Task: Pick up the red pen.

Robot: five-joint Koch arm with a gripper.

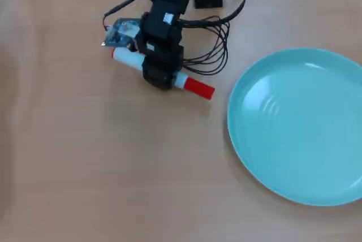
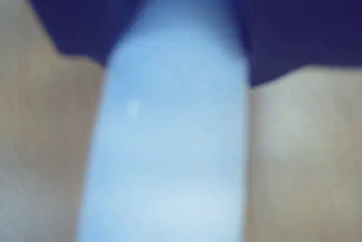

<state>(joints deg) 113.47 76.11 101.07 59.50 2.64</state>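
Note:
The red pen (image 1: 199, 87) lies slanted in the overhead view, white barrel to the upper left and red cap to the lower right, left of the teal plate. My black gripper (image 1: 162, 76) sits over the middle of the barrel and hides that part. In the wrist view the blurred white barrel (image 2: 175, 140) fills the centre, with the dark jaws pressed against it on both sides near the top. The gripper (image 2: 176, 55) looks shut on the barrel. I cannot tell whether the pen rests on the table or is just above it.
A large teal plate (image 1: 240, 140) lies at the right, partly cut by the frame edge. Black cables (image 1: 218, 50) loop between the arm and the plate. The arm's base stands at the top edge. The table is light wood.

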